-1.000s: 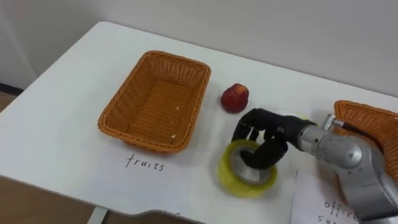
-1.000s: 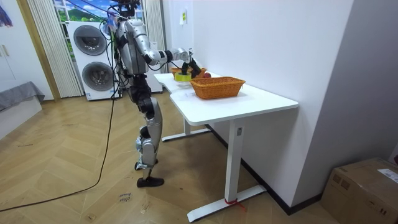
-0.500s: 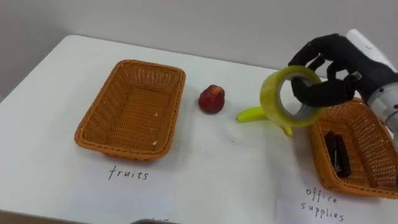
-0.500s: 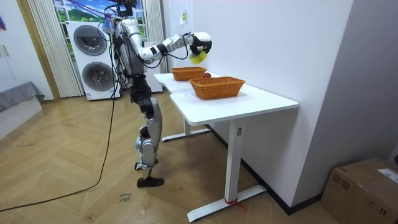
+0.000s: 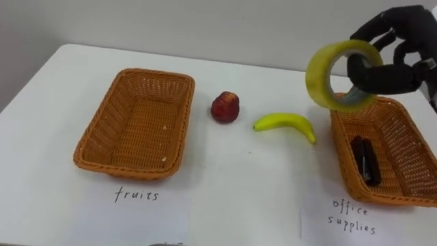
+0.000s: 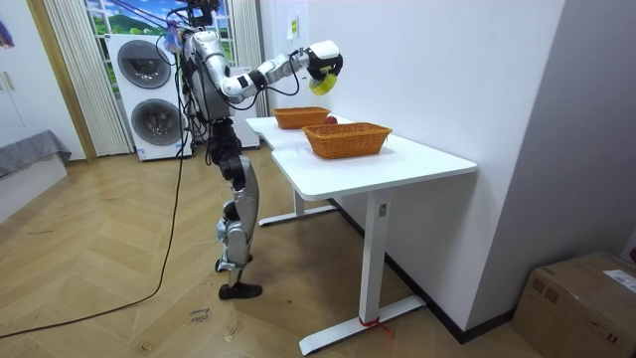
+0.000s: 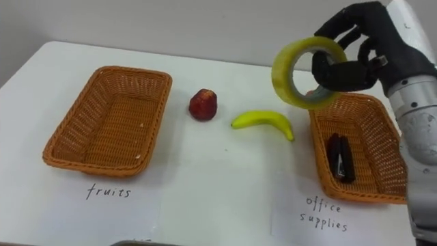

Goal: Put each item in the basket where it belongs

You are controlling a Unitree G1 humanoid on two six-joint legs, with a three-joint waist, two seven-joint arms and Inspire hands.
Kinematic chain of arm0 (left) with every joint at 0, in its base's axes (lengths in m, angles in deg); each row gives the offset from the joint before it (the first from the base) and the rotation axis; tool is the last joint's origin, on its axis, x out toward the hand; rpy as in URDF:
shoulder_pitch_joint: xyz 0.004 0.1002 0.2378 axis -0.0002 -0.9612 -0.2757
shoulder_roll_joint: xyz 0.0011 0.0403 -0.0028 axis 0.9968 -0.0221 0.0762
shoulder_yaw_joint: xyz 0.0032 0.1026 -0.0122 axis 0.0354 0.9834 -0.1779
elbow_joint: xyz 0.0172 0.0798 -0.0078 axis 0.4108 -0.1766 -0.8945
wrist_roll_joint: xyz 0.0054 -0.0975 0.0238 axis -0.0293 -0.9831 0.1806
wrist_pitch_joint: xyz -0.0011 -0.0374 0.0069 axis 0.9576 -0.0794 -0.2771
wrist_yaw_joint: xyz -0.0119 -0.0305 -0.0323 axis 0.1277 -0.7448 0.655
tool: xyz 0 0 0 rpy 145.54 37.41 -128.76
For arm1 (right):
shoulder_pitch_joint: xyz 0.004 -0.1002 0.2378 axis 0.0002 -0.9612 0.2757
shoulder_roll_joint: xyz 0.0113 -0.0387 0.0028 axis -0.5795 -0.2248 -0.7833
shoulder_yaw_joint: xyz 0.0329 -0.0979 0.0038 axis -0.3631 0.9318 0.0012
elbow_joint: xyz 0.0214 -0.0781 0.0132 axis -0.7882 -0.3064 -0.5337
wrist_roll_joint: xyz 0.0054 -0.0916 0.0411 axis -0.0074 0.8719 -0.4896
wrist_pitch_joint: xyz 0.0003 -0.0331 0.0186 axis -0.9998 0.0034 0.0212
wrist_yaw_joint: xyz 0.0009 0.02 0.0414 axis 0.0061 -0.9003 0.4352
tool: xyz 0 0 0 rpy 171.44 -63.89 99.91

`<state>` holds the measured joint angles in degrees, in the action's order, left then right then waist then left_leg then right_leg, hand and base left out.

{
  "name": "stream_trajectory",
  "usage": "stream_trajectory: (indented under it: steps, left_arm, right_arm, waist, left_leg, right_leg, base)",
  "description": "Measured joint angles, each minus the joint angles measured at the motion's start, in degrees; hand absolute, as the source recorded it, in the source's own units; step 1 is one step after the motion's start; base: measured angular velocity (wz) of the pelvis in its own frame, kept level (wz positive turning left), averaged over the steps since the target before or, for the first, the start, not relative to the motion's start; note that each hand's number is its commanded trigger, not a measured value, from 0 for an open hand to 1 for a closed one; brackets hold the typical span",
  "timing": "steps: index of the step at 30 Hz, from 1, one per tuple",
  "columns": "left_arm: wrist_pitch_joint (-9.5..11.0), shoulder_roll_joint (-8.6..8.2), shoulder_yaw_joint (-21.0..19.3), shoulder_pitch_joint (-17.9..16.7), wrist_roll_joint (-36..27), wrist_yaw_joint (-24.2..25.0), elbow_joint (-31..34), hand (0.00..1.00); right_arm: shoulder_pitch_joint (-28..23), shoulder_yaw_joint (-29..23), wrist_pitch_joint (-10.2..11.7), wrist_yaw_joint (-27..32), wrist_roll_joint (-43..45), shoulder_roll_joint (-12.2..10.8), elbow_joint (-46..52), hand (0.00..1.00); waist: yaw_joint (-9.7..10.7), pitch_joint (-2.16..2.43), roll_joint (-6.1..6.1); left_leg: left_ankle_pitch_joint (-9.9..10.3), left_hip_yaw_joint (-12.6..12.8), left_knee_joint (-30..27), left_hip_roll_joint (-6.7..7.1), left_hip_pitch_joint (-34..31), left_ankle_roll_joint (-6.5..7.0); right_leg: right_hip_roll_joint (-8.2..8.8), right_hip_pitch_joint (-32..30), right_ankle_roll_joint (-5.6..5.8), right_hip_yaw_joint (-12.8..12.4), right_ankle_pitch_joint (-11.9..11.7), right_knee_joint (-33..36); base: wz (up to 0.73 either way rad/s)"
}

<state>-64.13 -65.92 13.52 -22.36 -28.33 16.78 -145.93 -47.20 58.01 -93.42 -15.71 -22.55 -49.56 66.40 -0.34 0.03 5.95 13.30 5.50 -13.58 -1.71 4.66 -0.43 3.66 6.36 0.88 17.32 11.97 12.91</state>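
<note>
Over the table (image 7: 205,181), by the right basket's (image 7: 377,143) far rim: right hand (image 7: 369,41) curled through a raised tape roll (image 7: 285,83). Apple (image 7: 203,104) and banana (image 7: 263,121) lie between this and the left basket (image 7: 102,116).

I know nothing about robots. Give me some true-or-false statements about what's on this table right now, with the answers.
1. The right hand holds a yellow tape roll raised off the table. True.
2. The apple sits inside the fruits basket. False: that basket is empty, and the apple lies on the table beside it.
3. The banana lies on the table between the two baskets. True.
4. The office supplies basket holds nothing. False: a dark object lies in it.
</note>
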Motion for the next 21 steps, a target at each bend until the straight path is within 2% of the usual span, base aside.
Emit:
stream_trajectory:
  steps: [4,7,11,15,21]
  left_arm:
    - [0.1,0.02,0.0,0.3,-0.5,0.0,0.0,0.00]
    - [0.1,0.02,0.0,0.5,-0.4,0.0,0.0,0.00]
    - [0.1,0.04,0.0,0.5,-0.3,0.0,0.2,0.00]
    - [0.1,0.06,-0.1,0.5,0.0,0.0,0.2,0.00]
    - [0.4,0.48,-0.2,0.8,-0.1,0.0,1.2,0.00]
  right_arm:
    - [0.0,0.0,0.2,0.5,-2.0,0.3,-1.4,1.00]
    - [0.0,0.0,0.6,0.7,-2.6,0.3,-5.8,1.00]
    - [0.0,0.0,0.6,0.7,-2.6,0.3,-10.9,1.00]
    - [0.0,0.0,0.6,0.7,-2.5,0.3,-12.1,1.00]
    - [0.0,0.0,0.6,0.7,-2.6,0.3,-15.8,1.00]
  waist:
    - [0.1,-0.10,0.24]
    - [0.0,-0.33,0.61]
    - [0.1,-0.43,0.44]
    - [0.2,-0.17,-0.24]
    - [0.3,-0.07,0.03]
  left_leg:
    - [0.0,0.1,0.0,-0.04,0.1,0.00]
    - [0.0,0.2,-0.1,-0.06,0.0,0.00]
    - [0.0,0.7,0.0,-0.18,-0.2,0.00]
    - [0.0,0.9,0.1,-0.25,-0.2,-0.02]
    - [0.0,0.8,0.2,-0.23,0.1,-0.02]
  right_leg:
    - [-0.02,0.3,0.00,-0.1,0.0,0.0]
    - [-0.02,0.4,0.00,-0.2,0.0,-0.1]
    - [-0.10,-0.1,-0.01,-0.7,0.0,0.0]
    - [-0.22,-0.4,-0.01,-1.4,0.0,0.2]
    - [-0.21,-0.3,-0.01,-1.4,0.0,0.1]
  base:
    - [0.00]
    - [0.00]
    - [-0.05]
    - [-0.05]
    - [0.00]
